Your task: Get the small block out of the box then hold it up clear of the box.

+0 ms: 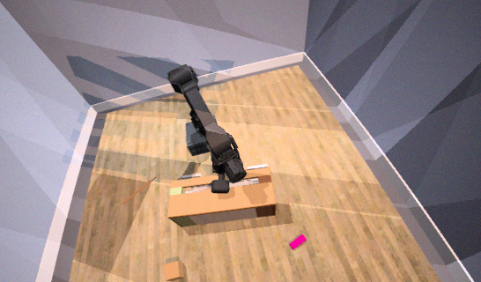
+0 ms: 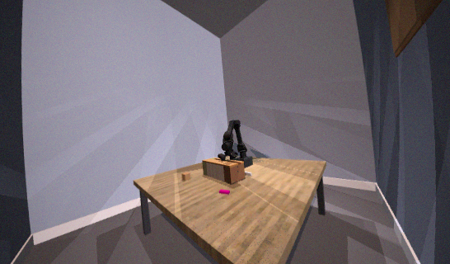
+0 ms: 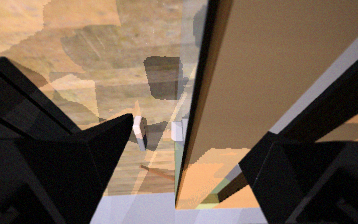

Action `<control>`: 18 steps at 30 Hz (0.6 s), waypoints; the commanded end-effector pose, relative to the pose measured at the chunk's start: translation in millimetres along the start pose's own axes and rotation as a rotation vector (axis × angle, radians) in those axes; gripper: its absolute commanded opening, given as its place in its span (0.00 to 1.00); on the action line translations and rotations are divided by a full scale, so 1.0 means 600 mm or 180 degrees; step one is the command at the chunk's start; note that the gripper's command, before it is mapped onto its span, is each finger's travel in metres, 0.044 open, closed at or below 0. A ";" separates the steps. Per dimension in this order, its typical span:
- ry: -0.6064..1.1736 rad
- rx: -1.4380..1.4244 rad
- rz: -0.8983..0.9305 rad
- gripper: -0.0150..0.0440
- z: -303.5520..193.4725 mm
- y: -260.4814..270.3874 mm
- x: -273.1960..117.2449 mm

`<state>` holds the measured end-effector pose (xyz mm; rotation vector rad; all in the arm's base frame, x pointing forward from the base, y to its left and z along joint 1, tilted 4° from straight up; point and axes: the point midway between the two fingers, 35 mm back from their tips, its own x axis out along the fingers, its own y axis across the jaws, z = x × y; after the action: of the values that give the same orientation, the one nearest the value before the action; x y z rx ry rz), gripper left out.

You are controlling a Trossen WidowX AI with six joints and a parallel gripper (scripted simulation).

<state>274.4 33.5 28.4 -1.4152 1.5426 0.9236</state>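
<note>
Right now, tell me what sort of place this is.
Probably a bare test room: plain grey walls around one wooden table, with a single black robot arm mounted on it, reaching over a brown box. No furniture otherwise, just a pink piece, a small brown cube and a thin stick on the table.

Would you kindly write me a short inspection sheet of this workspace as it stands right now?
Surface: wooden table, bearing all the items below.
Job's things: box upright near the table's middle; the block inside cannot be made out with certainty.
Clutter: pink piece in front of the box; small brown cube near the table edge; thin stick to one side of the box.
End effector: open, empty, poised over the box's top rear edge; fingers straddle the box's wall.
Cables: nothing seen.
Surroundings: grey walls, white baseboard; nothing else seen.
</note>
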 end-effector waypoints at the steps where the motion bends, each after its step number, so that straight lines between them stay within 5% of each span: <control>1: -0.0008 0.0014 0.0001 0.93 -0.006 0.000 0.001; 18: -0.0005 0.0014 0.0001 0.93 -0.022 0.000 0.007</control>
<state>275.4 19.5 31.2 -1.4056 1.5369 0.9151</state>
